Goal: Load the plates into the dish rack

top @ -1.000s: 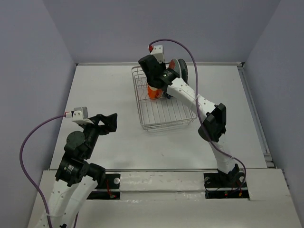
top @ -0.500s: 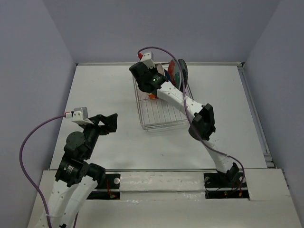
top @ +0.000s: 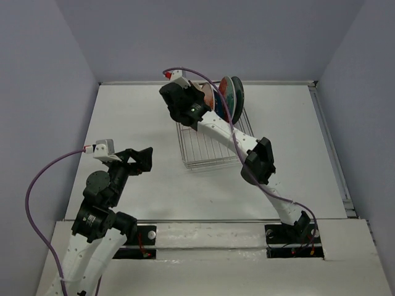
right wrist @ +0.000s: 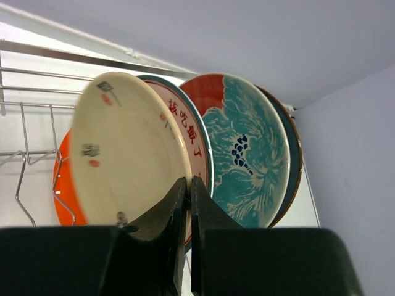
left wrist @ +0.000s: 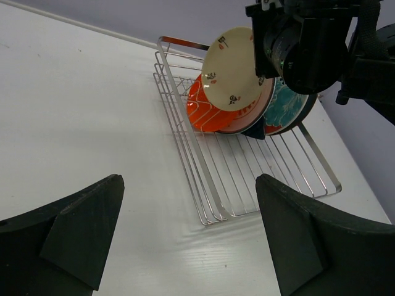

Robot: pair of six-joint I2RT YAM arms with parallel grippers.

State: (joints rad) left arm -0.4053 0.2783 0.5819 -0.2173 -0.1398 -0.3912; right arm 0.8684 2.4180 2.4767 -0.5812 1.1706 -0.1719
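The right gripper (right wrist: pixel 188 191) pinches the rim of the cream plate (right wrist: pixel 126 148), holding it upright at the dish rack's (left wrist: pixel 203 185) far end. The plate is just left of the other plates (right wrist: pixel 253 154) standing in the rack. The left gripper (left wrist: pixel 188 182) is spread wide and empty, well to the rack's left.

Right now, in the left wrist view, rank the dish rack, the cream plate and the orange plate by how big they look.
Largest to smallest:
1. dish rack
2. cream plate
3. orange plate
The cream plate hides most of the orange plate, so only its visible part ranks last.
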